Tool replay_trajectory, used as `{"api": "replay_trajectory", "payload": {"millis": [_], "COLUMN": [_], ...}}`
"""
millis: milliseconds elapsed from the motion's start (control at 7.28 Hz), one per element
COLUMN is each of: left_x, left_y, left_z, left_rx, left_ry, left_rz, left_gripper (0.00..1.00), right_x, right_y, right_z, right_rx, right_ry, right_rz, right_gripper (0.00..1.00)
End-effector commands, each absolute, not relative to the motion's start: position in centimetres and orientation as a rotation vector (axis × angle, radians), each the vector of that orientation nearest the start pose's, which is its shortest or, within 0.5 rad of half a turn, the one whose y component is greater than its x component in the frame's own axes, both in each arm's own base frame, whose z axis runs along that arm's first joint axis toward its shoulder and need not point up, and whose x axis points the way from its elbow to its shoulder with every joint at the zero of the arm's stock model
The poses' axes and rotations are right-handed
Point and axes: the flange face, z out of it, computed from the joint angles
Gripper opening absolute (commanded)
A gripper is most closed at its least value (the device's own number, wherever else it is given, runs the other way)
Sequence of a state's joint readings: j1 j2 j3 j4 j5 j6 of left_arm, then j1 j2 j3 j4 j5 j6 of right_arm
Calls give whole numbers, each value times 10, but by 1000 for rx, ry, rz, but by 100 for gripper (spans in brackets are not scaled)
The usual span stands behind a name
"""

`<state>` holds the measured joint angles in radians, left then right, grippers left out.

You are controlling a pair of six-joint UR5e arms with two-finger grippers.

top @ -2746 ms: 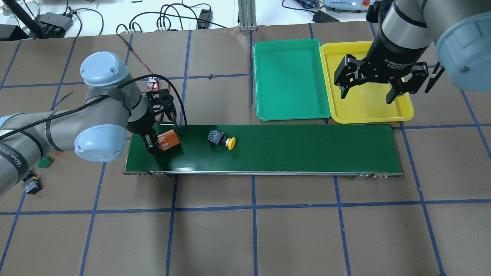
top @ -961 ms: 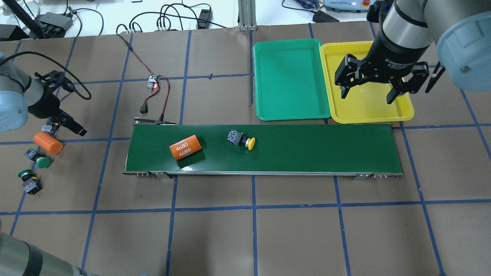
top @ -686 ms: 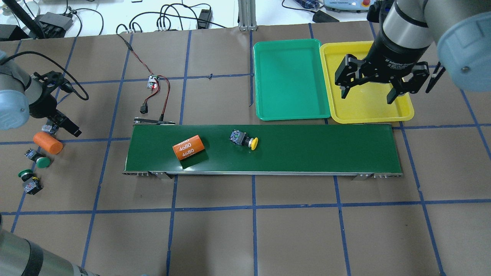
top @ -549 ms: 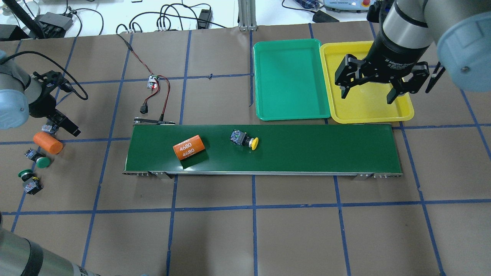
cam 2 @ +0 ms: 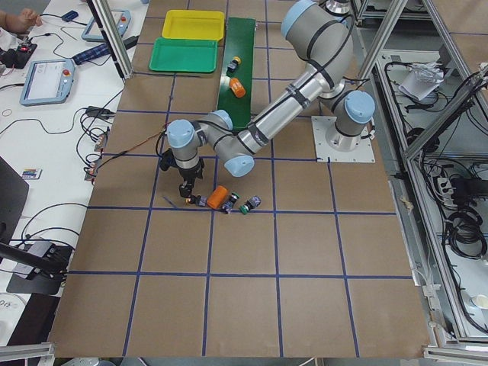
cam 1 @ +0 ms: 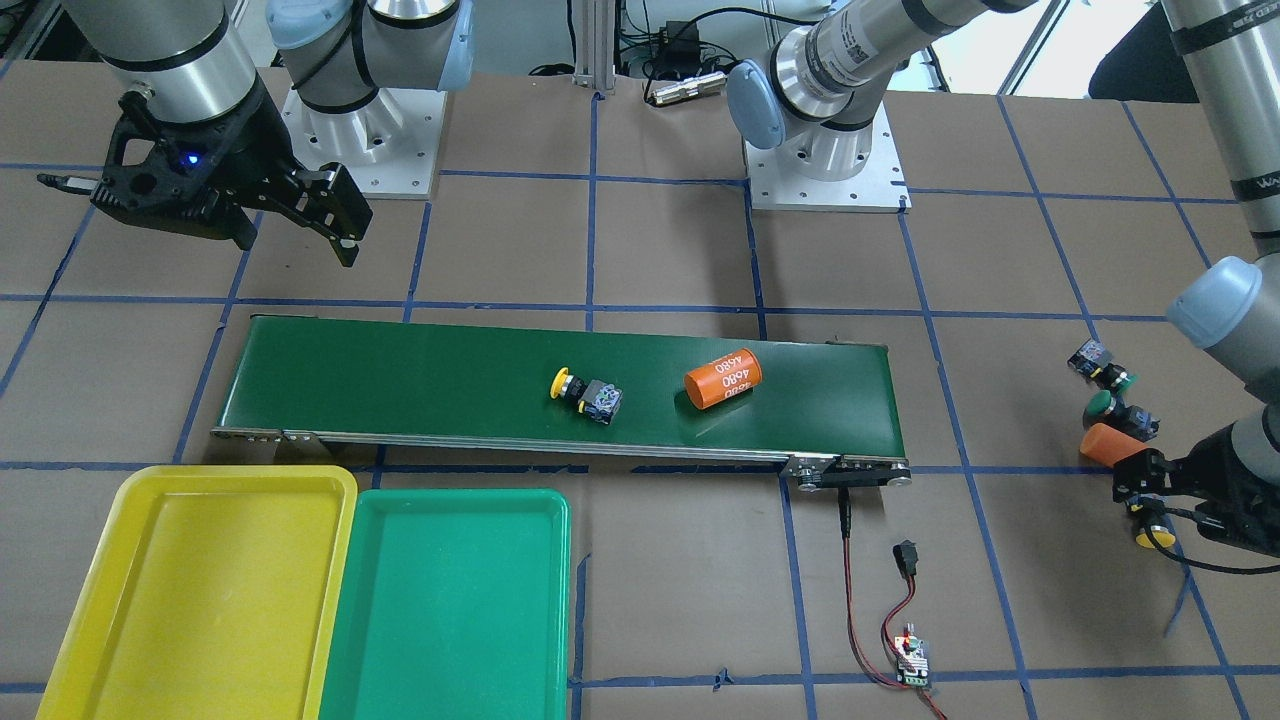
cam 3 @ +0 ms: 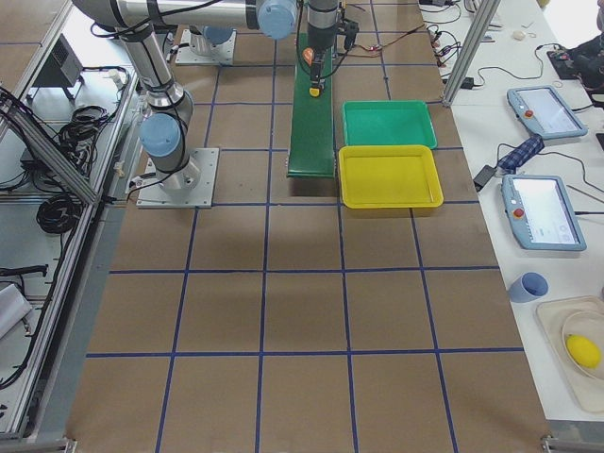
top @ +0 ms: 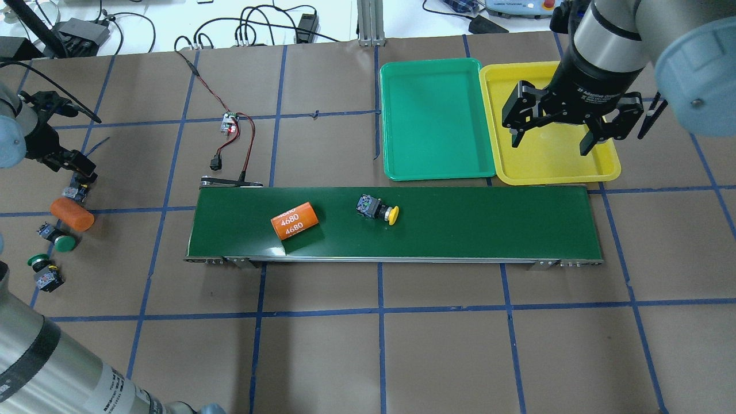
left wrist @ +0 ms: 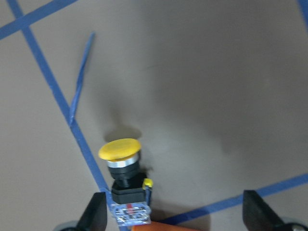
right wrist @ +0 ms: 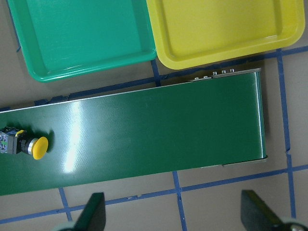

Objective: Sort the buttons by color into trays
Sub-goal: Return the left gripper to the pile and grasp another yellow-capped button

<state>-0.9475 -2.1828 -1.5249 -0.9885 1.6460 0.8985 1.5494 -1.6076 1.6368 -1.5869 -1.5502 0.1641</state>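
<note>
Since the earlier frames the yellow button (top: 378,209) has ridden further along the conveyor belt (top: 489,224) toward the tray end, with the orange 4680 cylinder (top: 294,220) trailing behind it. The left pincer (left wrist: 175,219) has left the belt for the left end of the tabletop (top: 368,345). The right pincer (top: 550,144) has not shifted.

That button lies on its side near the belt's middle, cap toward the tray end, apart from the cylinder. The yellow tray (top: 546,164) and the green tray (top: 434,126) sit side by side just beyond the belt's far edge, and we see nothing in either. The right pincer hangs high over the belt, spread wide and gripping nothing.

At the left end a second yellow button (left wrist: 124,178) lies on the tabletop below the left pincer's spread fingers (left wrist: 97,211). It is still some way below them, and they do not touch. That pincer is released too. A plain orange cylinder (top: 72,214) lies just beside this button, and two green buttons (top: 64,244) lie near.

We judge these buttons to be light, rigid plastic. The domed cap looks smooth and would likely slip or roll out of a pinch. We would take hold across the flat sides of the blocky body, squeezing only moderately.
</note>
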Motion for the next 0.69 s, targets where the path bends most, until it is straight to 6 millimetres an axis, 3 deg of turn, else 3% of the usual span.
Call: {"api": "replay_trajectory", "payload": {"millis": [0,137,275,412,549], "left_x": [329,327,326,321,318], "left_y": [-603,-602,-602,-607,-607], "left_z": [169,165,164,166,175], "left_rx": [312,308,285,275,274], "left_ry": [3085,3094,3097,3095,3090], "left_rz": [82,98,99,95,83], "left_gripper": [95,81,32,0,0], "right_x": [125,125,124,124,126], "right_y": [-478,-478,-477,-479,-479], "right_z": [475,475,475,479,483], "right_rx": [289,290,281,271,277], "right_ry": [3108,3109,3118,3121,3106], "right_rz": [21,21,23,6,-5], "right_gripper": [100,100,100,100,100]}}
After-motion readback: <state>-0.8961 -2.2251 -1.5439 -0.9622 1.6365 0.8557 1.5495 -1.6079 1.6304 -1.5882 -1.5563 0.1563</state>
